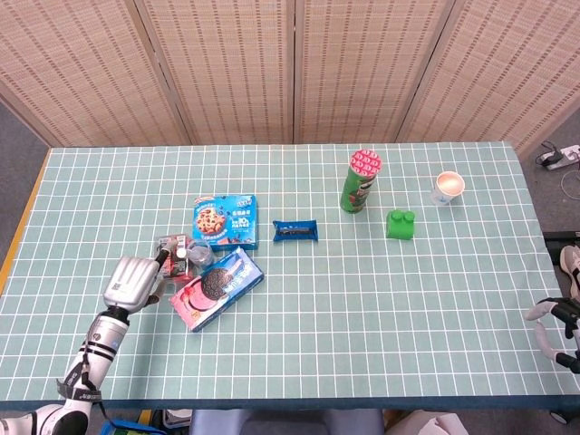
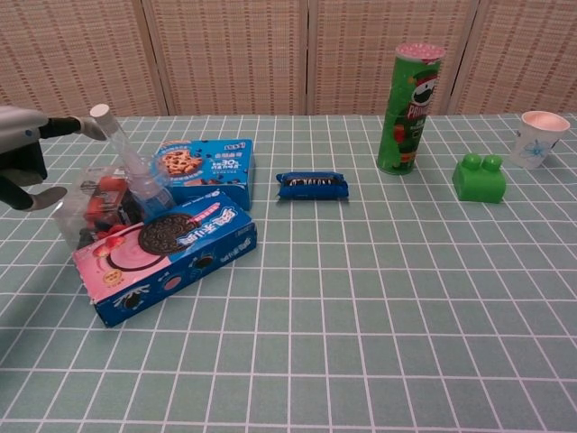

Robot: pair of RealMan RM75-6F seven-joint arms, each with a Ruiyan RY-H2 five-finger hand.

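Head view: the left hand (image 1: 132, 279) hovers with fingers apart beside the clear snack pack (image 1: 170, 257), which leans on the Oreo box (image 1: 217, 286). The right hand (image 1: 555, 324) is at the table (image 1: 362, 308) edge; its fingers' state cannot be told.

Chest view: one finger nears the clear bottle (image 2: 131, 164) propped against the pack.

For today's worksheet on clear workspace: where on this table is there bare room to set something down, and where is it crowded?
Bare: the front stretch right of the Oreo box, and the middle between the blue wrapper and green block. Crowded: the left cluster of cookie box, bottle and left hand.
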